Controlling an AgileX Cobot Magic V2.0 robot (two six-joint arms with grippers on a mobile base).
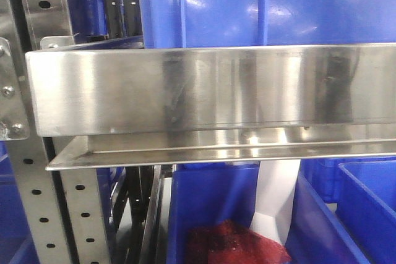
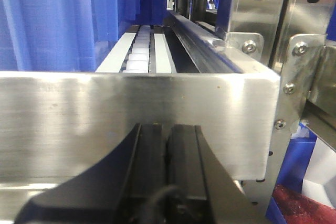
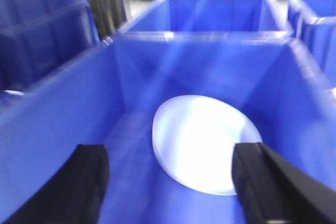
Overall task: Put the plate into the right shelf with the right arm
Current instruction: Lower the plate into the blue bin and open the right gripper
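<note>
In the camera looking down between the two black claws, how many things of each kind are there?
White plate: 1, lying inside a bin.
Blue bins: 4 that show clearly, the near one holding the plate, one behind it, one at the right edge, one at the left; more are blurred far back.
Total: 5.

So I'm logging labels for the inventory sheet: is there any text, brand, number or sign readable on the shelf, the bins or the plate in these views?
None can be read in any view.
The right shelf's steel front rail is bare brushed metal with only reflections.
The blue bin walls show no label.
The plate is plain white and blurred.
The left gripper and right gripper carry no visible markings.
</note>
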